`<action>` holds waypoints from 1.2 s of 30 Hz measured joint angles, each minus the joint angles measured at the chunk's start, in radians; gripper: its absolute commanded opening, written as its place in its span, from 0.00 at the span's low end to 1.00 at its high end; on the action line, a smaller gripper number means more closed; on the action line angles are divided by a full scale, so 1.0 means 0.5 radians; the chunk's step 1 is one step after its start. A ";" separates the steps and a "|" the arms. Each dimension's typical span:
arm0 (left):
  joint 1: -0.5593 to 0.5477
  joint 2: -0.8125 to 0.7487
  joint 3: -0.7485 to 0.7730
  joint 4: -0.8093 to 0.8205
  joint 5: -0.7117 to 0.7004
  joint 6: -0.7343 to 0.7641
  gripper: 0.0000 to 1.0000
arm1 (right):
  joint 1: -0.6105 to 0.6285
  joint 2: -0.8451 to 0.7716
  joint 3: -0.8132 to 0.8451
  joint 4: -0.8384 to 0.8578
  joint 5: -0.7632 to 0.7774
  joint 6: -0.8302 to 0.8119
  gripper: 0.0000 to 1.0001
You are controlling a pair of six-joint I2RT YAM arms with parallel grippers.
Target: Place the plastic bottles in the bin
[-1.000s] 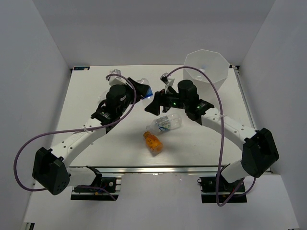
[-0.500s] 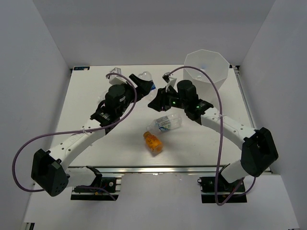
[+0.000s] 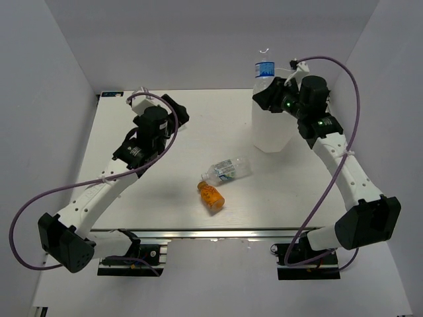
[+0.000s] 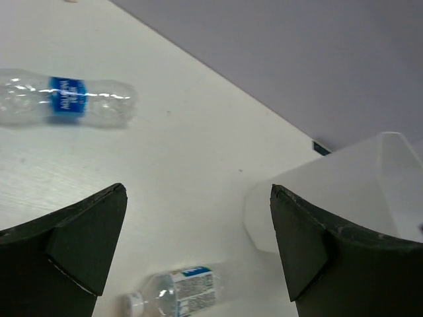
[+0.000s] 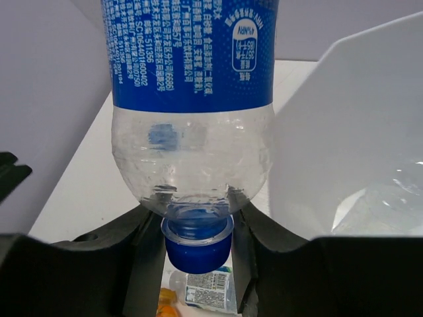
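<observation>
My right gripper is shut on the neck of a blue-labelled clear bottle, held cap-down just above the white bin. Something clear and crinkled lies inside the bin. My left gripper stands open and empty over the far left of the table. A second blue-labelled bottle lies on the table beyond it. Mid-table lie a green-white labelled bottle and a short orange bottle.
Grey walls close in the white table on three sides. The bin stands at the far right, near the table's edge. A purple cable loops from each arm.
The left gripper opened, let go of the blue-labelled bottle and drew back left. The right gripper shut on its neck and carried it up and right, over the bin.
</observation>
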 measured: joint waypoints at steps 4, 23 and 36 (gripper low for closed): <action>0.117 0.057 0.000 -0.156 -0.007 0.000 0.98 | -0.185 0.008 0.107 -0.110 -0.044 0.066 0.59; 0.263 0.094 -0.031 -0.377 -0.069 0.024 0.98 | -0.226 -0.297 0.098 -0.225 -0.555 -0.435 0.89; 0.280 0.031 -0.262 -0.609 -0.128 -0.053 0.98 | 0.660 0.227 0.136 -1.093 -0.277 -2.237 0.89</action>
